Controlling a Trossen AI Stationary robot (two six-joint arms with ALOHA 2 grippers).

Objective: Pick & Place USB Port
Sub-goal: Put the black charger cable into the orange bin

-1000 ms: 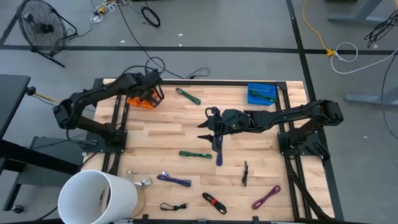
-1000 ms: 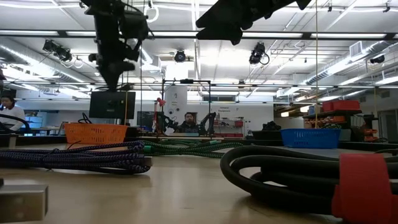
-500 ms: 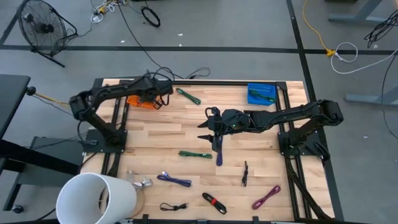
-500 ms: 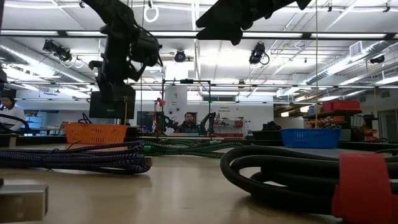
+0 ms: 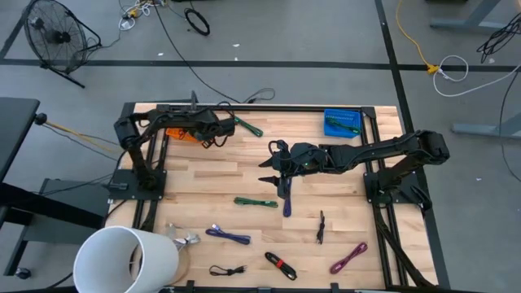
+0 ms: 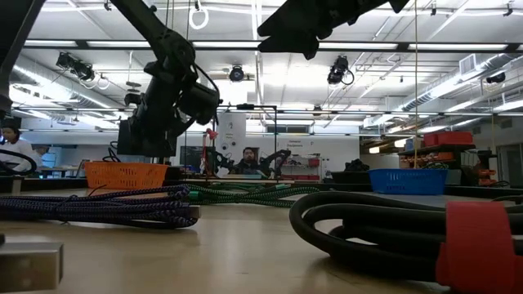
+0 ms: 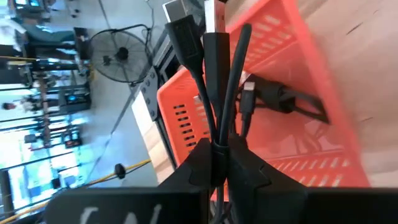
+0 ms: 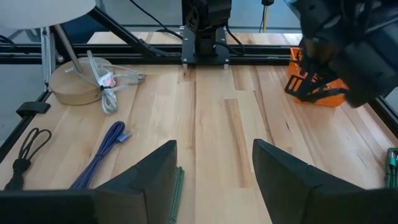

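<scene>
USB cable (image 7: 214, 74), black and bundled, hangs pinched in the left gripper (image 5: 218, 128) over the orange slotted plastic basket (image 5: 183, 133) at the wooden table's (image 5: 212, 179) far left, seen from above. Mid-table, the right gripper (image 5: 273, 167) hovers empty, fingers spread. Left wrist view: the fingers clench the bundle over the basket, where another cable lies.

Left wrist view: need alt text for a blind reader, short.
The left gripper, its fingers shut on a bundled black cable, holds it above an orange basket that already contains another dark cable. A floor fan stands beyond the table.
</scene>
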